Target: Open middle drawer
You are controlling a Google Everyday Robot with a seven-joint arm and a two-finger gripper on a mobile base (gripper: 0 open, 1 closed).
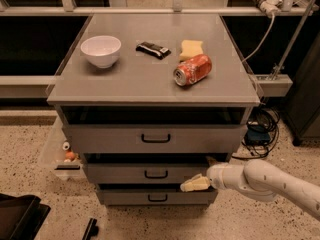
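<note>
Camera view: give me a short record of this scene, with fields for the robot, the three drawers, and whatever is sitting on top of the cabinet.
robot: gripper low on the right, at the right end of the middle drawer, beside its handle rather than on it
target: grey front with a black bar handle at centre, not grasped
above: top drawer, taller front
below: bottom drawer, narrowest front
on top: white bowl, dark snack bar, yellow sponge, red soda can lying on its side

Your gripper (194,184) sits low in front of the middle drawer (120,174), at its right end, just right of its black handle (156,174).
</note>
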